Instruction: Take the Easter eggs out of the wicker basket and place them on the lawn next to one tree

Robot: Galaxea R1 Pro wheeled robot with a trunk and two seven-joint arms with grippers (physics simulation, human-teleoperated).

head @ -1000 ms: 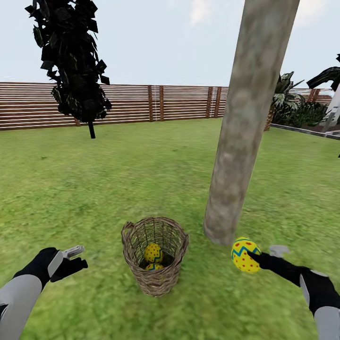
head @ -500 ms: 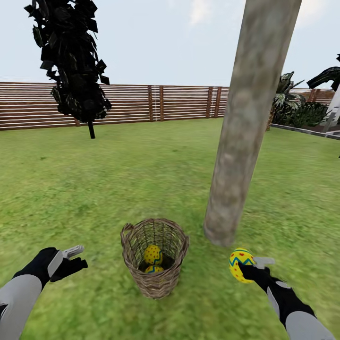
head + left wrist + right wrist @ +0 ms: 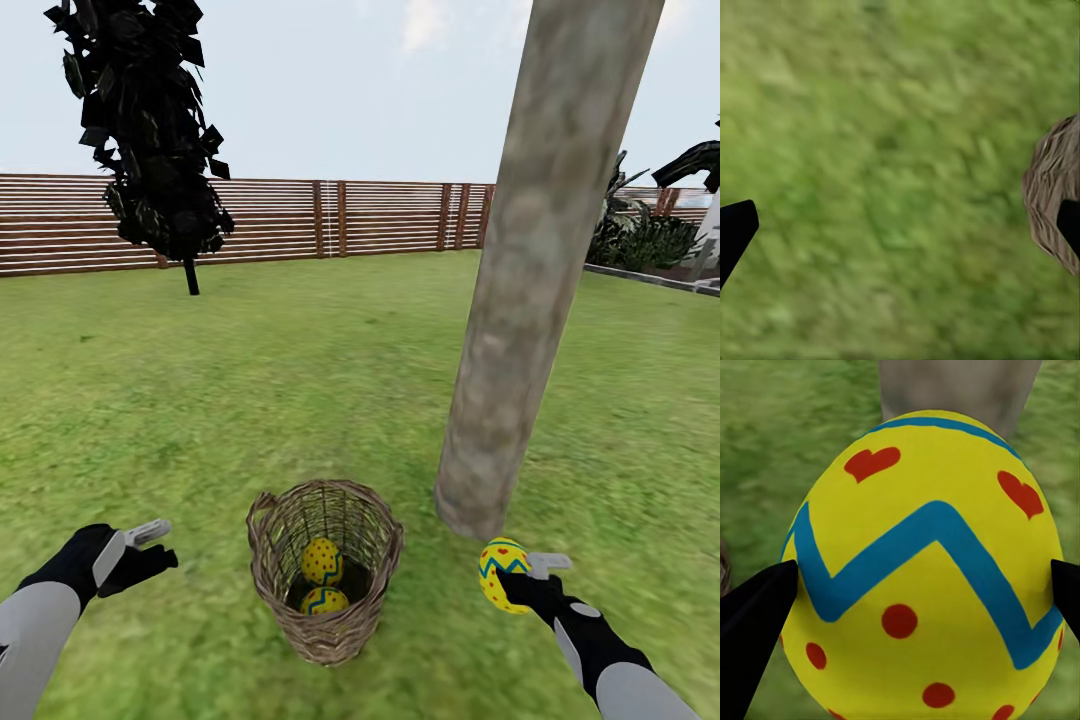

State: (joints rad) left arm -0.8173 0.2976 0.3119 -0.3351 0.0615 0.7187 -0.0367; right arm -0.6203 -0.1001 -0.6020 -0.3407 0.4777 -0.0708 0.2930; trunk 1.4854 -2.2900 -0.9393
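The brown wicker basket (image 3: 325, 570) stands on the lawn (image 3: 300, 380) in the head view, with two yellow Easter eggs (image 3: 322, 560) inside it. A third Easter egg (image 3: 502, 574) is held low over the grass near the foot of the thick pale tree (image 3: 530, 270), with my right gripper (image 3: 520, 582) shut on it. The right wrist view has that egg (image 3: 926, 570) between the dark fingertips (image 3: 754, 615), the trunk (image 3: 960, 390) just beyond. My left gripper (image 3: 150, 545) is open over grass left of the basket, whose side (image 3: 1054, 195) appears in the left wrist view.
A thin-trunked dark-foliage tree (image 3: 150, 130) stands at the back left. A brown slat fence (image 3: 300, 220) closes the lawn behind. Palms and shrubs (image 3: 640, 235) grow at the far right beside a paved edge.
My right gripper has carried the egg left and lower, nearer the base of the trunk. The view has shifted slightly. The left gripper has kept its place.
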